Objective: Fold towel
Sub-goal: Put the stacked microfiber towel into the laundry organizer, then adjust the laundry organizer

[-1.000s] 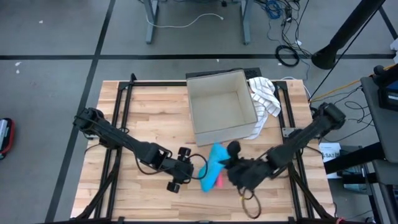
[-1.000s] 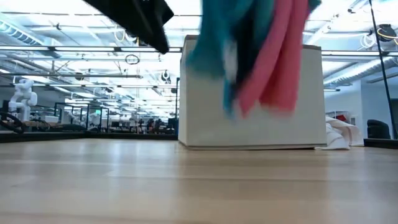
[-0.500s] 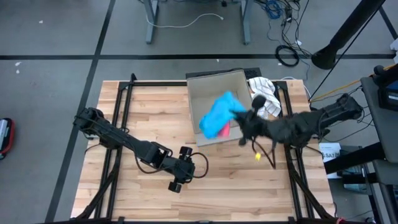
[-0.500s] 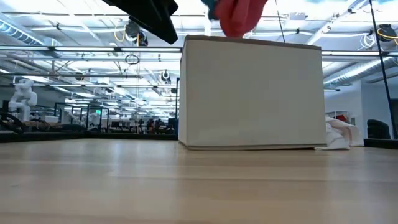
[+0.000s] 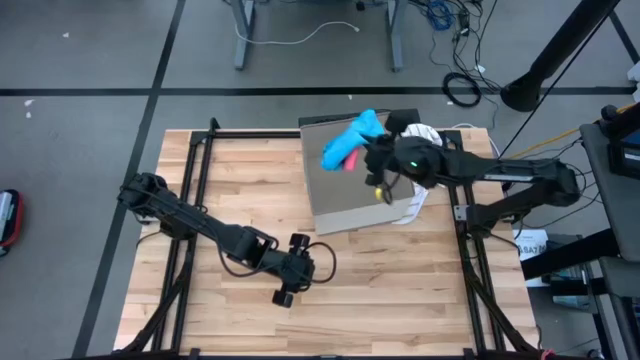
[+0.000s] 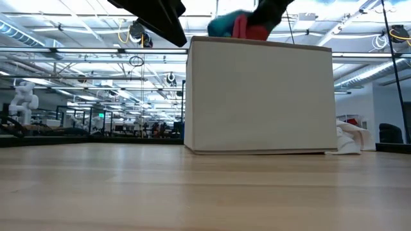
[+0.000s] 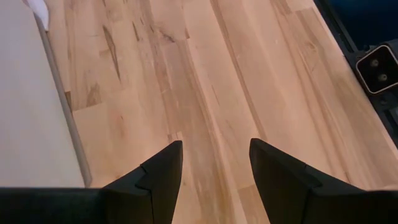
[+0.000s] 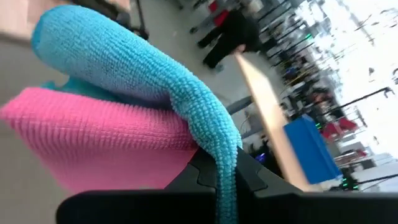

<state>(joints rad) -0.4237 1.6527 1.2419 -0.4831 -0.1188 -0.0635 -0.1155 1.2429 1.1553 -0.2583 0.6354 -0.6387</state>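
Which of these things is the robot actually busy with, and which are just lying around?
In use:
- blue and pink towels, held over the box's far rim
- right tool, shut on the towels
- cardboard box

Lying about:
- striped cloth beside the box
- left tool, open, waiting low over the wooden table

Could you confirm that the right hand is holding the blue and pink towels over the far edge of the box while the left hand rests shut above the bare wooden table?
Not quite: the left hand is open, not shut, as the left wrist view shows a clear gap between its dark fingers above the wooden table. The rest holds: the right hand grips the blue and pink towels over the far edge of the beige open-topped box.
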